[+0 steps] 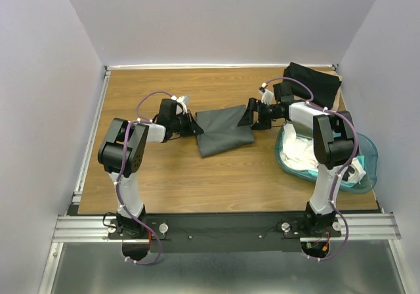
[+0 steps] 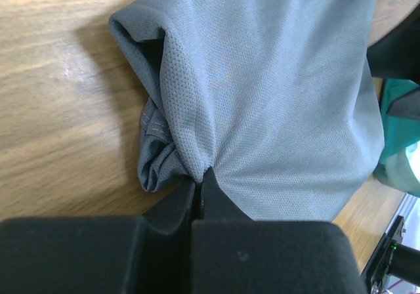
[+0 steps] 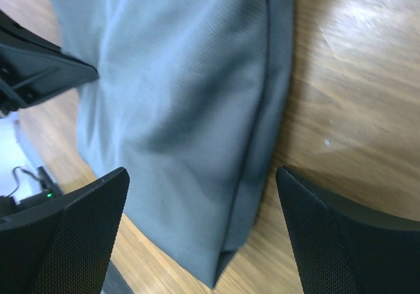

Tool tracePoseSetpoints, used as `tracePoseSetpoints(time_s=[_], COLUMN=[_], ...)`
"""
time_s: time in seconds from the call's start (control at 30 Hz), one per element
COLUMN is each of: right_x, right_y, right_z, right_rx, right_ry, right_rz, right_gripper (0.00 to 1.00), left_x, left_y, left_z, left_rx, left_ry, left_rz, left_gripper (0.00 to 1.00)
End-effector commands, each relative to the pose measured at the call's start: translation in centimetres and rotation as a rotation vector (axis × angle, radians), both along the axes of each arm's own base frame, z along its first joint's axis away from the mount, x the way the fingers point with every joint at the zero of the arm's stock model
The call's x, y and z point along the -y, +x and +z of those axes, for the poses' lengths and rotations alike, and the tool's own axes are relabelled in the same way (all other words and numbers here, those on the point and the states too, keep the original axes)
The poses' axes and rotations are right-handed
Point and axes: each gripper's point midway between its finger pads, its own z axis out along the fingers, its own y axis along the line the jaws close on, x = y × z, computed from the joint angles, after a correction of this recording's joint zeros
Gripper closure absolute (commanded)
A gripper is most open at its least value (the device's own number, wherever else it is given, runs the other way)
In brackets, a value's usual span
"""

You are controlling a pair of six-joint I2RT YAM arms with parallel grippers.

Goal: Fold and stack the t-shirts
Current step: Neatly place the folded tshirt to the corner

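1. Grey shirt (image 1: 224, 131) lies left of the tub (image 1: 369, 151).
2. Left gripper (image 2: 200, 182) is clamped on its bunched edge farthest from the tub.
3. Right gripper (image 3: 202, 172) gapes above its tub-side edge, seemingly not touching.
4. White shirts (image 1: 298, 153) lie inside the tub.

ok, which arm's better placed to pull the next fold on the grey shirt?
Left. The left pincer is shut on the bunched edge of the grey t-shirt, so it can likely drag the fold across. The right pincer is open above the opposite edge, gripping nothing.
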Motion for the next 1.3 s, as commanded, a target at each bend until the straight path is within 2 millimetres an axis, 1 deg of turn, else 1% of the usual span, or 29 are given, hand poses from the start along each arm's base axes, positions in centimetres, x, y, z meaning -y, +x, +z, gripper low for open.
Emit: tracePoseSetpoints(time_s=[0.0, 0.07, 0.13, 0.17, 0.3, 0.37, 0.43, 0.47, 0.57, 0.6, 0.67, 0.7, 0.73, 0.77, 0.8, 0.83, 0.87, 0.93, 0.97, 1.0, 1.03, 1.07, 1.1, 1.13, 1.17, 1.2, 1.23, 1.27], right_x=[-0.3, -0.7, -1.0, -1.5, -2.0, -2.1, -2.2, -2.2, -2.2, -2.4, -2.4, -2.6, -2.6, -2.6, -2.7, -2.7, -2.7, -2.6, -2.4, -2.1, -2.0, -1.7, -1.4, -1.1, -0.9, -0.3, 0.1, 0.4], right_y=[-0.6, -1.0, -1.4, -1.8, -2.8, -3.0, -3.1, -3.1, -3.0, -3.0, -2.8, -2.8, -2.7, -2.4, -2.2, -1.8, -1.3, -0.7, -0.3, 0.4, 1.2, 1.5, 2.0, 2.2, 3.1, 3.8, 3.7, 5.0], right_z=[-2.6, -3.6, -4.1, -4.6, -5.8, -6.0, -6.2, -6.3, -6.5, -6.4, -6.5, -6.4, -6.1, -5.8, -5.5, -4.8, -4.2, -3.1, -2.6, -1.6, -0.5, -0.2, 0.8, 1.4, 2.3, 2.6, 2.6, 4.1], right_rx=[-0.076, -0.097, -0.114, -0.127, -0.154, -0.16, -0.159, -0.157, -0.16, -0.159, -0.16, -0.159, -0.154, -0.142, -0.135, -0.114, -0.092, -0.062, -0.045, -0.008, 0.022, 0.037, 0.064, 0.073, 0.104, 0.129, 0.116, 0.153], right_ry=[0.022, 0.022, 0.026, 0.024, 0.002, -0.003, -0.007, -0.01, -0.014, -0.01, -0.008, -0.003, -0.001, -0.004, -0.004, -0.006, -0.009, -0.022, -0.03, -0.055, -0.064, -0.093, -0.105, -0.124, -0.139, -0.18, -0.21, -0.227], right_rz=[0.018, 0.036, 0.047, 0.059, 0.072, 0.076, 0.083, 0.084, 0.083, 0.087, 0.085, 0.088, 0.086, 0.084, 0.081, 0.077, 0.074, 0.067, 0.062, 0.045, 0.035, 0.026, 0.017, 0.012, 0.001, -0.013, -0.015, -0.026], right_gripper=[0.01, 0.03, 0.05, 0.07, 0.15, 0.19, 0.27, 0.35, 0.44, 0.51, 0.61, 0.73, 0.81, 0.92, 0.96, 0.99, 1.0, 1.0, 1.0, 0.99, 1.0, 1.0, 1.0, 1.0, 0.99, 1.0, 0.99, 1.0], left_x=[-0.4, -0.4, -0.4, -0.3, -0.3, -0.2, -0.2, -0.1, 0.0, 0.0, -0.1, 0.0, 0.0, -0.1, -0.1, -0.2, -0.5, -0.9, -1.0, -1.2, -1.4, -1.9, -2.1, -2.4, -3.0, -3.3, -3.8, -4.2], left_y=[-2.8, -2.9, -2.9, -2.9, -2.7, -2.7, -2.6, -2.6, -2.5, -2.5, -2.4, -2.3, -2.2, -2.1, -1.8, -1.4, -1.1, -0.7, -0.2, 0.2, 0.2, 0.7, 0.8, 1.0, 1.3, 1.5, 1.5, 1.6], left_z=[-2.7, -2.9, -2.9, -2.8, -2.7, -2.6, -2.6, -2.6, -2.5, -2.4, -2.3, -2.1, -2.0, -2.0, -1.8, -1.7, -1.7, -1.5, -1.1, -0.7, -0.6, -0.2, 0.4, 0.7, 1.1, 1.6, 1.6, 1.8], left_rx=[-0.091, -0.094, -0.093, -0.092, -0.084, -0.081, -0.078, -0.079, -0.076, -0.074, -0.071, -0.065, -0.061, -0.062, -0.054, -0.048, -0.048, -0.048, -0.038, -0.025, -0.028, -0.014, -0.008, -0.001, 0.008, 0.02, 0.02, 0.022], left_ry=[0.022, 0.022, 0.021, 0.02, 0.016, 0.013, 0.011, 0.009, 0.005, 0.003, 0.001, -0.001, -0.001, 0.0, 0.002, 0.006, 0.014, 0.023, 0.025, 0.031, 0.036, 0.042, 0.047, 0.048, 0.05, 0.051, 0.058, 0.058], left_rz=[-0.019, -0.019, -0.02, -0.021, -0.02, -0.021, -0.023, -0.025, -0.027, -0.026, -0.024, -0.026, -0.026, -0.023, -0.021, -0.021, -0.01, -0.002, 0.003, 0.005, 0.006, 0.012, 0.015, 0.019, 0.032, 0.037, 0.042, 0.049], left_gripper=[1.0, 1.0, 1.0, 1.0, 1.0, 1.0, 1.0, 1.0, 1.0, 1.0, 1.0, 1.0, 1.0, 1.0, 1.0, 0.94, 0.75, 0.57, 0.5, 0.41, 0.38, 0.34, 0.34, 0.32, 0.32, 0.32, 0.32, 0.32])
